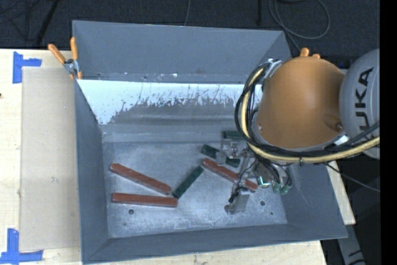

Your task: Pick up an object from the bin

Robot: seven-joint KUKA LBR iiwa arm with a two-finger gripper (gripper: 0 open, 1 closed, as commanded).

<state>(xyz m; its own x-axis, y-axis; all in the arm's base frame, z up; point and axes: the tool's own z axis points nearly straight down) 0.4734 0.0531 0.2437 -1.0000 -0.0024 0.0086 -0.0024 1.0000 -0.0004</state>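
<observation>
My gripper (236,200) hangs low in the right part of the bin, beneath the arm's orange cover. A red-brown flat stick (218,170) lies slanted right beside it, its right end running under the gripper. A dark green stick (188,182) lies just left of that one, slanted the other way. A small dark green piece (208,150) sits behind them, close to the back wall.
Two more red-brown sticks lie on the bin's left floor: one slanted (139,177), one nearly level (144,199) toward the front. Another dark green bit (232,134) rests at the back wall. The arm's cover and cables hide the bin's right side.
</observation>
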